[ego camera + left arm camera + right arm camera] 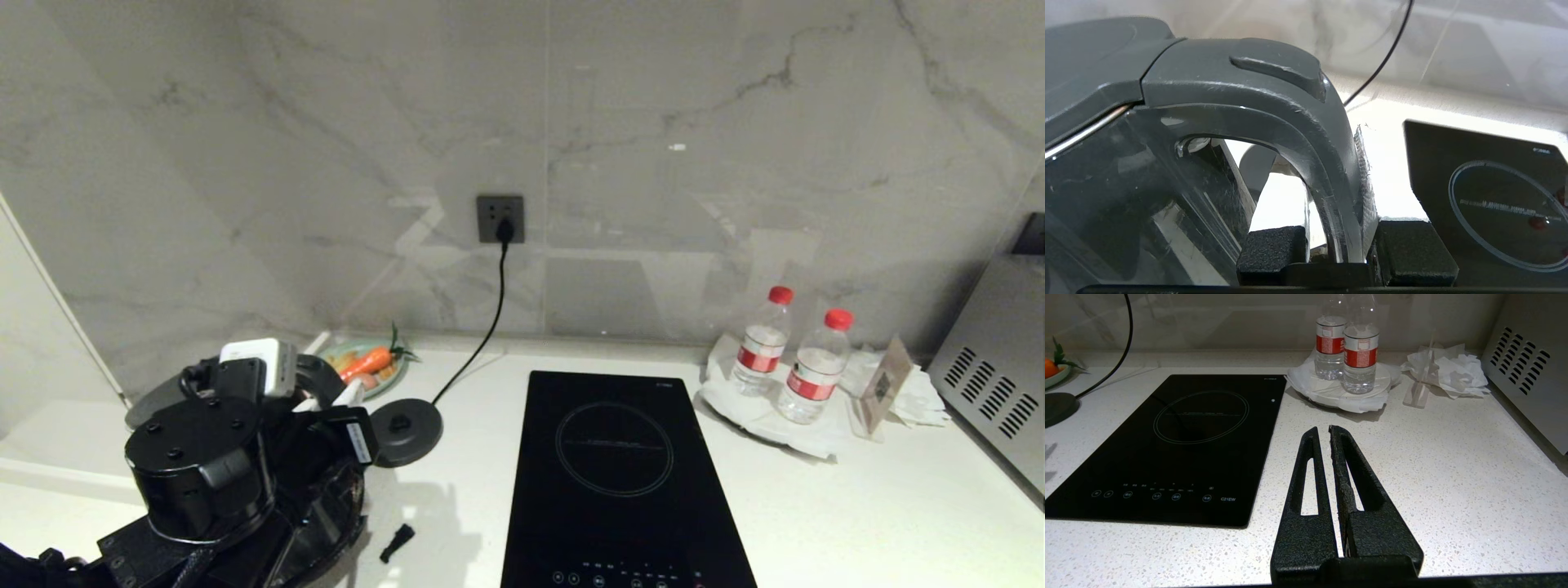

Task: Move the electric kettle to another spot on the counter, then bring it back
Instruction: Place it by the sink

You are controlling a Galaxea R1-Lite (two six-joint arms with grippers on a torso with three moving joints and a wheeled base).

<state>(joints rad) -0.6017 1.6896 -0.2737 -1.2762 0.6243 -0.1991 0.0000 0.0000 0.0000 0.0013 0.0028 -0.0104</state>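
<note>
Electric kettle [1106, 171] at the left front of the table [857, 506], off its round black base disc [406, 431], mostly hidden in the head view behind the left arm's wrist. Glossy black body, grey lid, loop handle [1306, 134] arching down between the left gripper [1345, 253] fingers [1274, 249], which pinch the handle's lower stretch, one pad on each side. Whether the kettle's bottom touches the table or hangs above it: cannot tell. Just right of the wrist, the bare base disc with its cord [490, 318] running up to a plug in the grey wall socket [500, 218]. Behind the disc, near the wall, a pale green plate [392, 377] with a carrot [367, 361] on it. A small black piece [397, 542] lying on the table in front of the disc. Further right, a black glass induction hob [620, 482] set into the table, marked "C21EW" by its touch controls in the right wrist view. Beyond it, two clear water bottles [763, 339] with red caps and red-and-white labels, print too small to read, standing on a white plate with paper. Beside them a small upright card stand [883, 384] and crumpled white tissue [1453, 371]. At the far right, a metal appliance [1000, 367] with vent slots. Right gripper [1321, 430] low over the bare table right of the hob, fingers pressed nearly together, holding nothing.
</note>
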